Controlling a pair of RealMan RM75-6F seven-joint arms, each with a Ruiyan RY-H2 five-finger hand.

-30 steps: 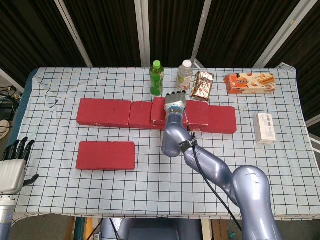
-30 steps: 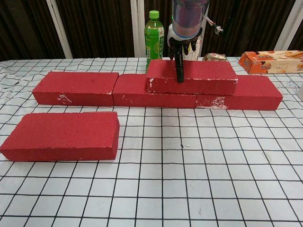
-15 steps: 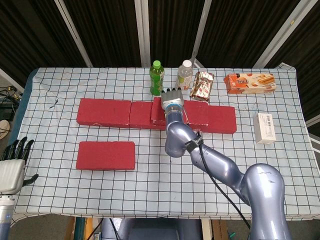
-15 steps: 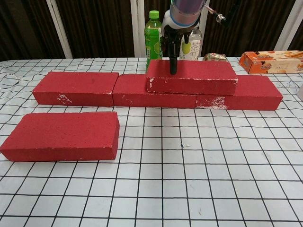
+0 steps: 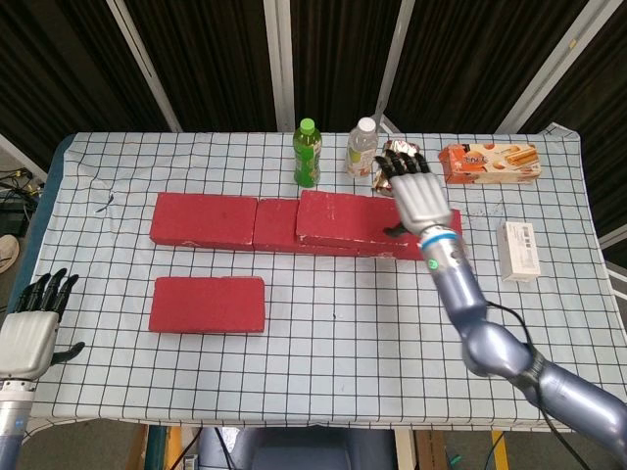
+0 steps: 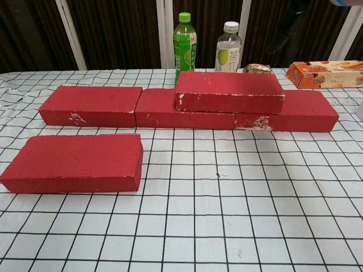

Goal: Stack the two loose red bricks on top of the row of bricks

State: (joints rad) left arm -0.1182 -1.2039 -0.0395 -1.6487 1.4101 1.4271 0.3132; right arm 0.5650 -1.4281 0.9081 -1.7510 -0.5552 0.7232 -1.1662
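Currently three row bricks [image 6: 187,110] at far side, one stacked brick [image 6: 229,92] atop, one loose brick [image 6: 74,161] near left. Right hand [image 5: 419,201] raised, fingers spread, empty. Left hand [image 5: 29,331] spread, empty. Two bottles [image 6: 184,41].

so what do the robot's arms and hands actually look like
The right arm has glossy blue-grey rounded shells, with a thin black cable along the forearm and a green light at the wrist. Each robot hand, right and left, has a pale grey back and black fingers.

Your right hand [image 5: 421,201] has a silver-grey back and black fingers, with a teal-banded wrist on a glossy blue-grey arm [image 5: 490,338] carrying a thin black cable. Your left hand [image 5: 29,328] matches.
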